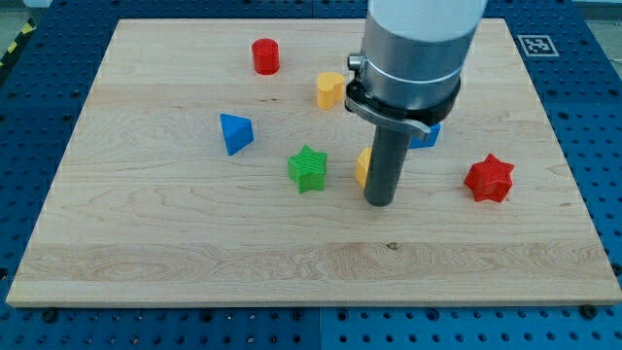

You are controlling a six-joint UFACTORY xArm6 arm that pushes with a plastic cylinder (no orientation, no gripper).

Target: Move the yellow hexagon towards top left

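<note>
In the camera view, my tip (380,201), the bare lower end of a straight dark rod with nothing to open or close, rests on the pale wooden board (146,243) right of centre, touching the yellow plastic hexagon (362,166), which shows only as a sliver at the rod's left. A green star block (308,168) lies just left. A blue triangular block (234,132) sits further left, a red cylinder (265,55) and a yellow heart-like block (330,88) near the top edge, a blue block (428,134) partly hidden behind the arm, and a red star (488,178) towards the right edge.

Robotics lab bench, wooden board (194,233) on blue perforated table (39,87), fiducial marker (534,45) at corner
</note>
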